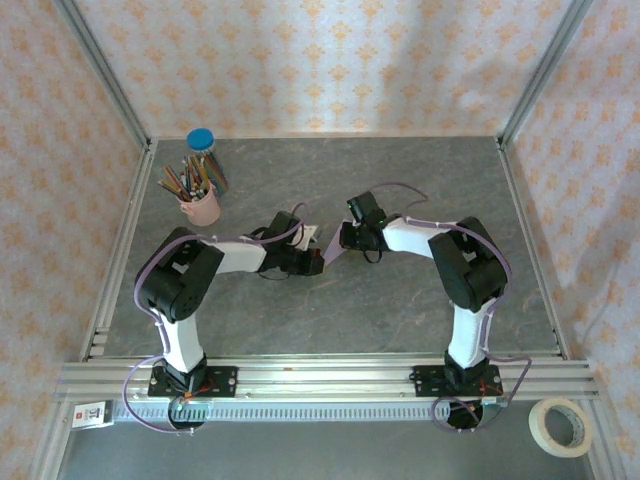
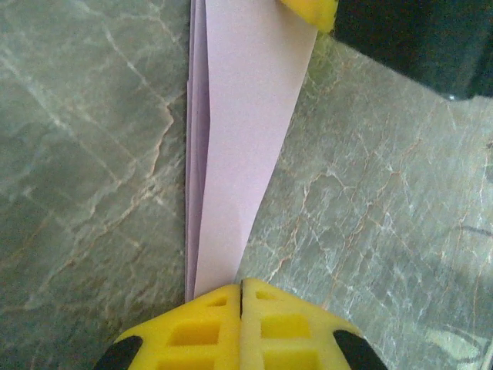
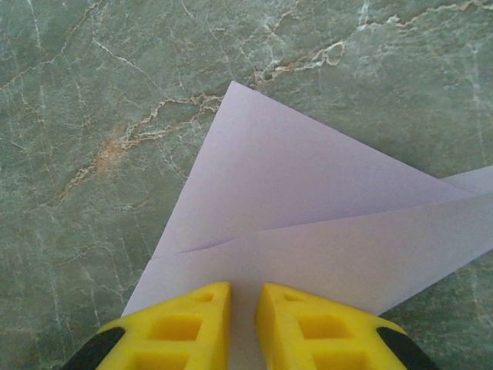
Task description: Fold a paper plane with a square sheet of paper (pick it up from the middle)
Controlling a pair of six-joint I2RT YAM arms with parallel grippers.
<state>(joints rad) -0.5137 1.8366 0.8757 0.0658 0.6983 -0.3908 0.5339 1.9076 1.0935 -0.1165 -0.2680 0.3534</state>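
The lilac sheet of paper point(image 2: 239, 139) is folded into a narrow pointed strip lying on the grey marbled table point(image 1: 400, 300), between the two arms at the middle point(image 1: 314, 238). Its narrow end runs under the tips of my left gripper point(image 2: 241, 287), whose yellow fingers are pressed together; whether paper is pinched between them is hidden. At the wider end, the paper point(image 3: 308, 208) shows overlapping flaps and a diagonal crease. My right gripper point(image 3: 243, 289) rests over it with a narrow gap between its fingers. One right fingertip point(image 2: 312, 11) shows at the strip's far end.
A pink pencil cup point(image 1: 201, 205) full of pencils stands at the back left, with a blue-capped container point(image 1: 201, 140) behind it. A roll of tape point(image 1: 560, 426) lies off the table at the near right. Aluminium frame rails point(image 1: 320, 372) border the table.
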